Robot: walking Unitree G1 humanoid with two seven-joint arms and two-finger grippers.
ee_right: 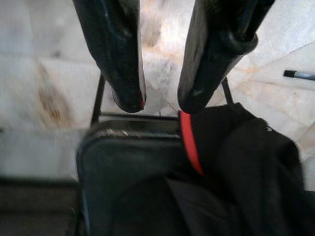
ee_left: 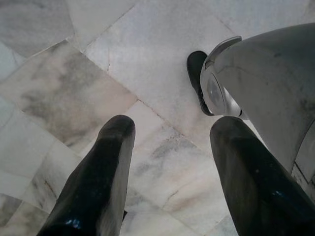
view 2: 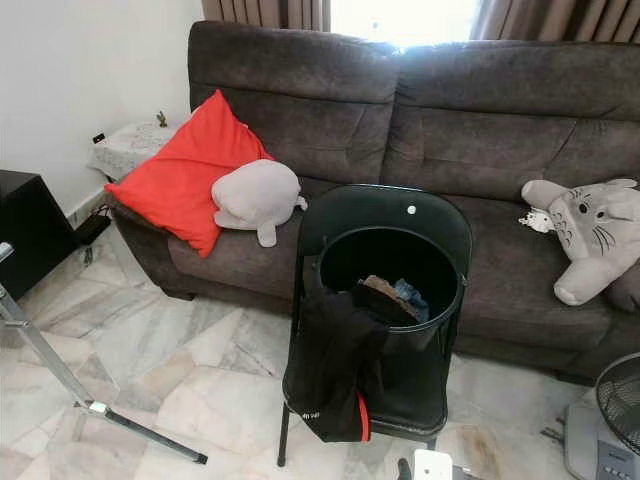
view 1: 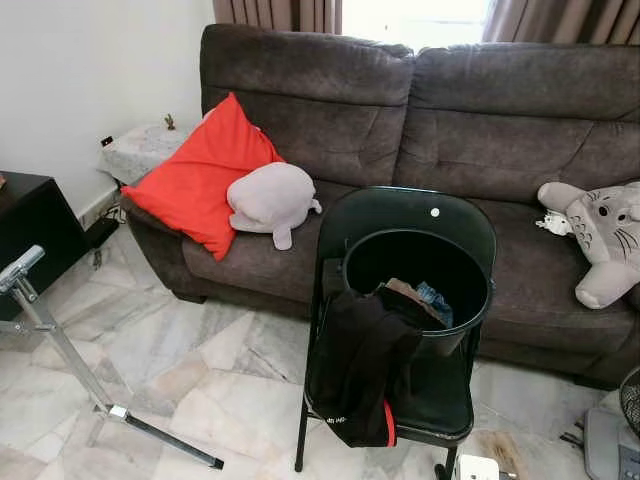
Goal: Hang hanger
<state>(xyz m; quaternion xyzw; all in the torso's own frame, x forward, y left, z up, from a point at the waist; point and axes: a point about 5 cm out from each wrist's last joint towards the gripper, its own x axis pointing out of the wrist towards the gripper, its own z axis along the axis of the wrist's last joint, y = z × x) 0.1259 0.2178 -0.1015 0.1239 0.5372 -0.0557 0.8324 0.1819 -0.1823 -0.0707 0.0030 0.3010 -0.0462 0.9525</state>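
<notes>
Daylight from blown-out window behind sofa; eye views sharp, evenly lit; right wrist view blurred, black chair soft.

One sofa, one red cushion, two plush toys, one chair, one bucket.

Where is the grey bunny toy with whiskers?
In the left eye view the grey plush toy lies on the right end of the brown sofa, right of the black bucket.
</notes>
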